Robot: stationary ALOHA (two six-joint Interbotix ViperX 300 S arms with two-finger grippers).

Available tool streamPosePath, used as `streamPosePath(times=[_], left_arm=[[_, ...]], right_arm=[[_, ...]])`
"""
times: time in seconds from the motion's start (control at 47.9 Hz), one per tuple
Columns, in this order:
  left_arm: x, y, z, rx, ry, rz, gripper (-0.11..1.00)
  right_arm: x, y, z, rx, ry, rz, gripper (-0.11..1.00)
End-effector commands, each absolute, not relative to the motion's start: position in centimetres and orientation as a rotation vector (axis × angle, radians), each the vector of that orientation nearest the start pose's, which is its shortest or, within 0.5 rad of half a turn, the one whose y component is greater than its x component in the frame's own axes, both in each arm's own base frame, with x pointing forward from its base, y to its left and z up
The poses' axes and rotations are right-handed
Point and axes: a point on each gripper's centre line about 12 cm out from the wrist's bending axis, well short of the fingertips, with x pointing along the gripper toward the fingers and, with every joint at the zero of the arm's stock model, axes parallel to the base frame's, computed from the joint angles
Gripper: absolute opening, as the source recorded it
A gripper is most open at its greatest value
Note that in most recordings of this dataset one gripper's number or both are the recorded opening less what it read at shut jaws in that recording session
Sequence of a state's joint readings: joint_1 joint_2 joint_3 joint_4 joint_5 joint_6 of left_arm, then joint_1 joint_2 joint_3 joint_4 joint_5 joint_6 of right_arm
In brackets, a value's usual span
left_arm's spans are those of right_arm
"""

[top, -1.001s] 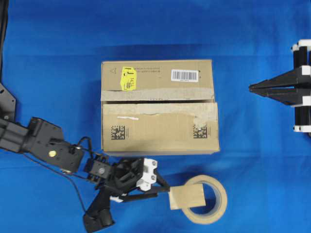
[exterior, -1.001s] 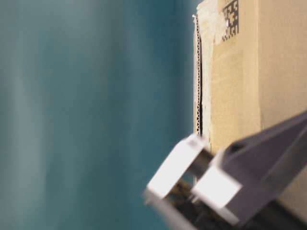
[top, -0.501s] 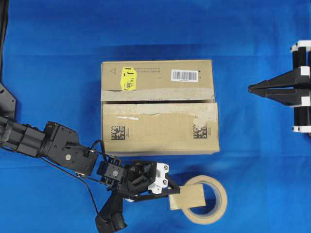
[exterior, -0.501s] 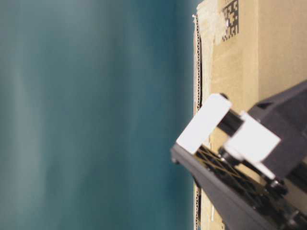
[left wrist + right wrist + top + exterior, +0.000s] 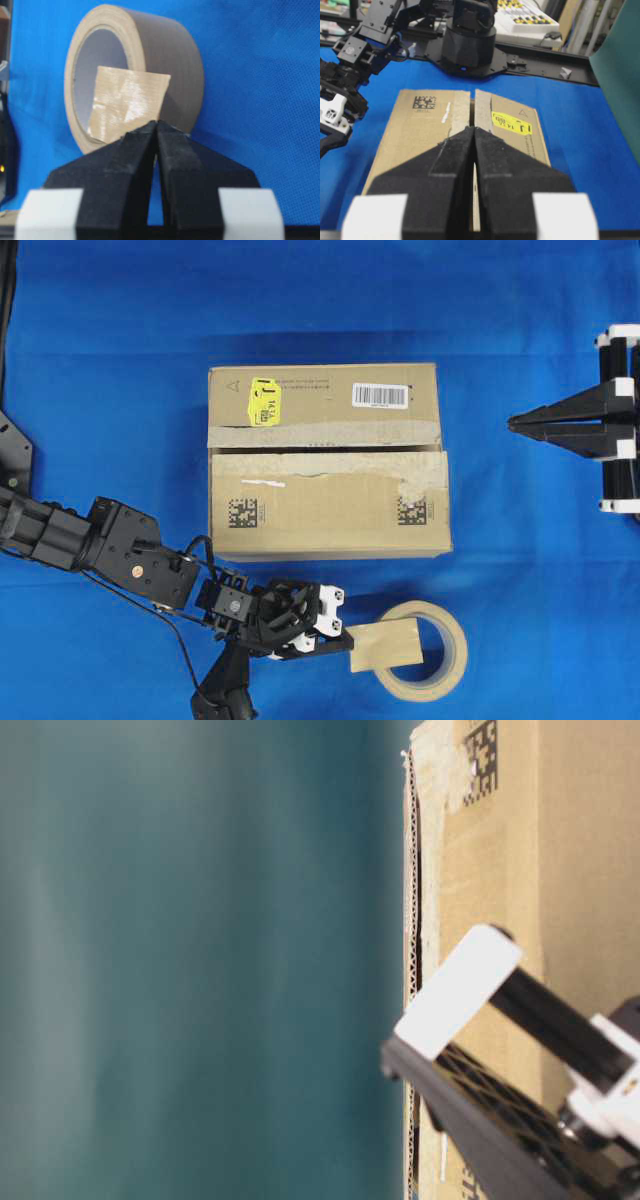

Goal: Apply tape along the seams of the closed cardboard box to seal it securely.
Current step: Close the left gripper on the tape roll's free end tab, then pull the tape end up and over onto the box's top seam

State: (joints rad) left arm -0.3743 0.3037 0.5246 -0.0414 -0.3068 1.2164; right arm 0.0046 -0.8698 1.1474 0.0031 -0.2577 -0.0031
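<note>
The box (image 5: 327,461) sits square in the middle of the blue surface (image 5: 520,620), flaps down, so its seam (image 5: 325,449) runs across the top, open to either arm. Pale torn strips (image 5: 330,433) edge that dark line, and no fresh tape covers it, so the sealing has not yet begun.

The roll (image 5: 430,651) lies flat on the surface in front of the box, well apart from the seam. A short glossy piece of tape (image 5: 386,648) lies across the roll's left side, its free edge overhanging toward the left arm. That overhang seems placed to give a thin lip to pinch without touching the roll.

The left end effector (image 5: 346,644) comes in low and at a shallow downward slant, so its tips meet that edge side-on. In the left wrist view its jaws are drawn together to a point at the lower edge of the tape (image 5: 127,110), which rises just beyond the tips with the roll (image 5: 165,65) behind it. The closing line hides the contact, so the pinch on the tape's edge is probable rather than plain.

The right end effector (image 5: 512,422) waits at the right of the box, well clear, closed with nothing between its fingers. From its wrist view it points straight along the seam (image 5: 472,107), presumably ready to press or steady.
</note>
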Motion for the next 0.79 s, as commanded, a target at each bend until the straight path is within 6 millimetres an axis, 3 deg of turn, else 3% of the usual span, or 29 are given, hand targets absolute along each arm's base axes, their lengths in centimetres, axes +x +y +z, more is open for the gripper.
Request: streamPosePath(times=[0.0,0.25,0.772], left_arm=[[42.6,-16.7,13.0,1.230,0.214,-0.601,0.00],[42.9,-16.7,14.8,1.222,0.181,-0.576,0.00],[43.2,-15.8,22.5,1.223,0.120,-0.521,0.00]], right_arm=[[21.7,0.1,28.7,0.003,0.005,0.006,-0.02],[21.8,0.3,28.6,0.006,0.011,0.013,-0.02],[21.7,0.4,28.6,0.006,0.011,0.016,-0.02]])
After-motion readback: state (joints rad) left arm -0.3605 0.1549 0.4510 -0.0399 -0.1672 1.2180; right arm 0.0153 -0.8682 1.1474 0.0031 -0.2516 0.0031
